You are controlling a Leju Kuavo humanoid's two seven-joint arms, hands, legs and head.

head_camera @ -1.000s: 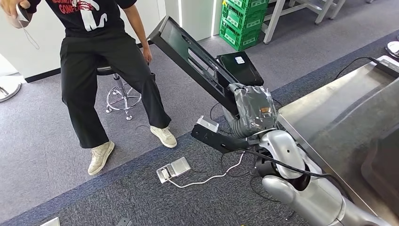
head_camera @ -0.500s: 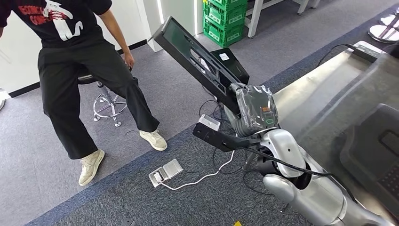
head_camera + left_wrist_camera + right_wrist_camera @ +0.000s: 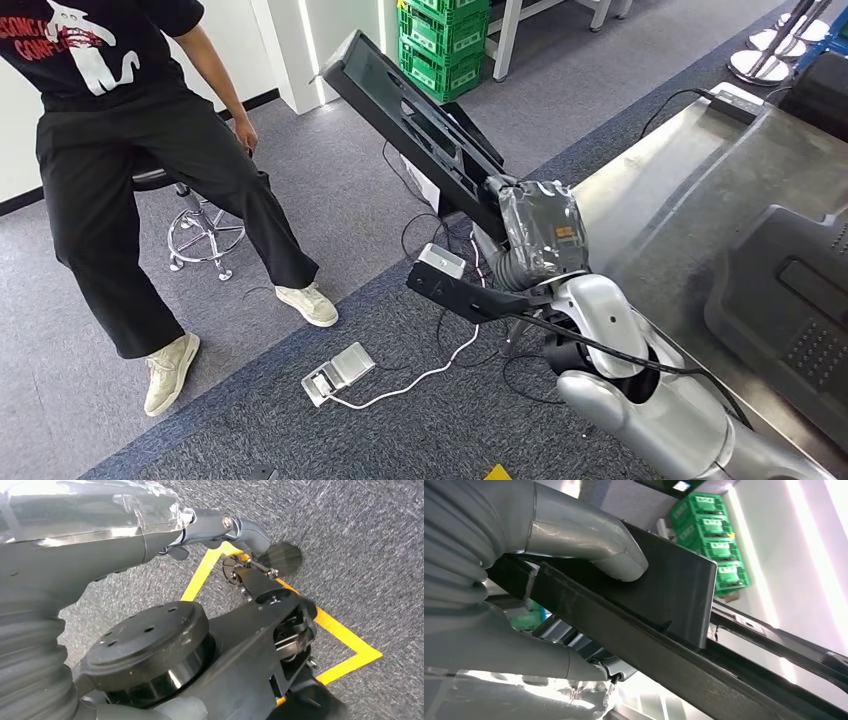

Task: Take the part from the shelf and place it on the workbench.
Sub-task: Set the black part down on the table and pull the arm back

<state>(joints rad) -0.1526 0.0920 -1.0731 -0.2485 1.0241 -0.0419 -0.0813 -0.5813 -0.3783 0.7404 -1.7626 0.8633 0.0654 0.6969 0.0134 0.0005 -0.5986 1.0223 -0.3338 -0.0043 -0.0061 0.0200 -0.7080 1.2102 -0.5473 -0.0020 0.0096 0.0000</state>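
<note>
Leverage worries us: our right hand (image 3: pixel 535 235) clamps the long black metal panel (image 3: pixel 415 125) at one end; left hand (image 3: pixel 240 540) fingers unclear.

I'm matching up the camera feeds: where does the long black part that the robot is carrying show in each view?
Head view: the black part slants up and left from the right hand.
Left wrist view: not in it.
Right wrist view: the part crosses the picture, under the thumb.
Shared landmark: the green crates.
</note>
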